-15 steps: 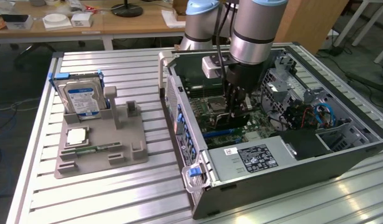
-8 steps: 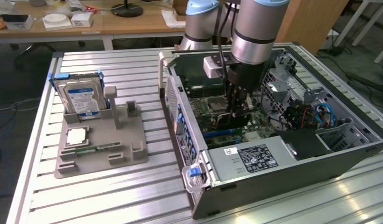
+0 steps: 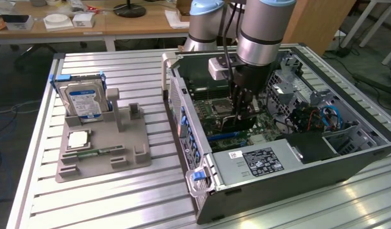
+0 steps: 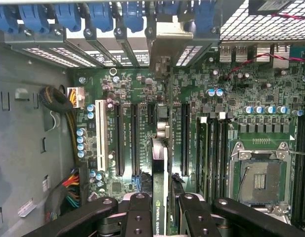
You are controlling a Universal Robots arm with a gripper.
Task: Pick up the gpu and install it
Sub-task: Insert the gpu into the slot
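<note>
Your gripper (image 4: 163,200) is clamped on the gpu (image 4: 159,163), one black finger (image 4: 137,217) on each face. The card stands on edge. It is low inside the open computer case (image 3: 297,181), just above the motherboard (image 4: 241,84). It lines up between two long black expansion slots (image 4: 134,140), and its silver bracket end points toward the rear slot openings under the row of blue clips (image 4: 68,17). You cannot tell from either view whether its edge is seated in a slot.

In the exterior view the gripper (image 3: 243,112) reaches straight down from the silver arm (image 3: 262,33), and the gpu (image 3: 232,125) is the dark shape beneath it. The empty processor socket (image 4: 261,180) lies across the black memory slots from the card.

The case lies on its side on a slatted aluminium table (image 3: 119,205). Well apart from it, toward the exterior view's left, a grey fixture tray (image 3: 135,138) holds an upright hard drive (image 3: 84,98), a processor chip (image 3: 77,139) and a memory stick (image 3: 94,153). A wooden desk (image 3: 138,24) with small boxes stands behind the table, and loose cables lie on the floor.

The card's upper edge reads "NVIDIA QUAD", with the rest cut off. The power supply (image 3: 246,162) has a black label and a white sticker, and the hard drive has a blue-and-white one; none of these is legible.
</note>
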